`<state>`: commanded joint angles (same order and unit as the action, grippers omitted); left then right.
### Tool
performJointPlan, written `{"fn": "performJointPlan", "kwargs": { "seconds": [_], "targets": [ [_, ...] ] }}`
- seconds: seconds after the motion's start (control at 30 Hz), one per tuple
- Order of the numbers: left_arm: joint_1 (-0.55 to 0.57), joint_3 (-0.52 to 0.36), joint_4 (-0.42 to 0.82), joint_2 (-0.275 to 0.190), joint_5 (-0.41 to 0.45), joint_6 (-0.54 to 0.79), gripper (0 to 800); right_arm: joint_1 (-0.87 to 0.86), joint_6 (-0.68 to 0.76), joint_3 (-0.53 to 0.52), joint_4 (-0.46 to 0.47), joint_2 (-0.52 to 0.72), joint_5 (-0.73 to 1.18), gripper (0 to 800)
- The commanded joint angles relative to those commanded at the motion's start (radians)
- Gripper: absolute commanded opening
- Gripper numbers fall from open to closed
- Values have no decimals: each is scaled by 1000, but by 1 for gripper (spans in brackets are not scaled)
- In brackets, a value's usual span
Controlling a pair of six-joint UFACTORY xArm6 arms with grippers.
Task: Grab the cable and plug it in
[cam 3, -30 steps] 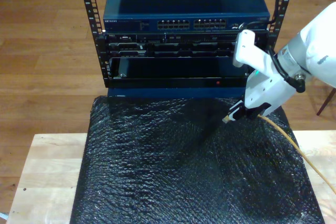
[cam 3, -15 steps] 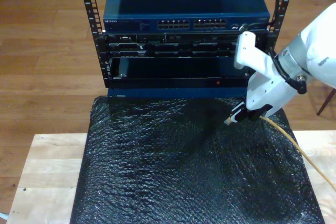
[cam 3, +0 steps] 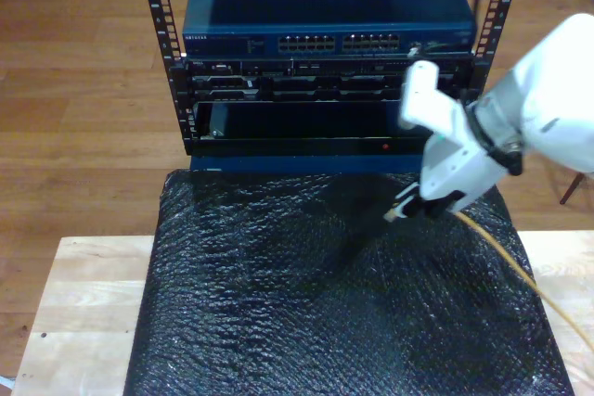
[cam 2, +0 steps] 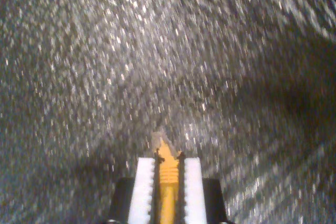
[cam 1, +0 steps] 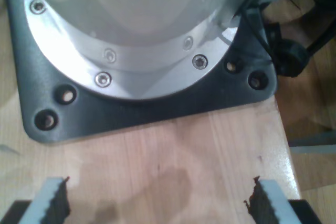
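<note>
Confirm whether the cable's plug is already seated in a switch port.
No: the plug hangs over the black mat, held in my second pincer.

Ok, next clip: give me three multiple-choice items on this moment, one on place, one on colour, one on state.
1. In the exterior view, the cable trails toward:
A. that view's lower right
B. that view's upper left
C. the rack's top

2. The switch atop the rack is:
A. red
B. blue
C. white

3. My second gripper is:
A. open, empty
B. shut on the cable
C. shut on the black mat

Answers: 1 A, the yellow line runs from the gripper to the lower-right edge. 2 B, its casing is blue. 3 B, the second wrist view shows both pads clamped on the yellow cable, with the plug ahead.
</note>
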<state>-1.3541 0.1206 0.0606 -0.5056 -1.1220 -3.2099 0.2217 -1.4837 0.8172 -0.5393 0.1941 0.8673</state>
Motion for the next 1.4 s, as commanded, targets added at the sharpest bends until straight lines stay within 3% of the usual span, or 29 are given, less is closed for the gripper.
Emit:
{"fn": "performJointPlan", "kwargs": {
  "seconds": [0.47,0.7,0.93,1.17,1.4],
  "targets": [
    [0,0,0,0,0,0,800,92,-2,-104,130,-48,-308,0],
    [0,0,0,0,0,0,800,114,-2,-87,167,-143,-525,0],
    [0,0,0,0,0,0,800,150,0,-35,180,-163,-632,0],
    [0,0,0,0,0,2,800,150,6,68,290,-232,-661,0],
    [0,0,0,0,0,2,800,147,0,-2,308,-233,-838,0]
  ]
}}
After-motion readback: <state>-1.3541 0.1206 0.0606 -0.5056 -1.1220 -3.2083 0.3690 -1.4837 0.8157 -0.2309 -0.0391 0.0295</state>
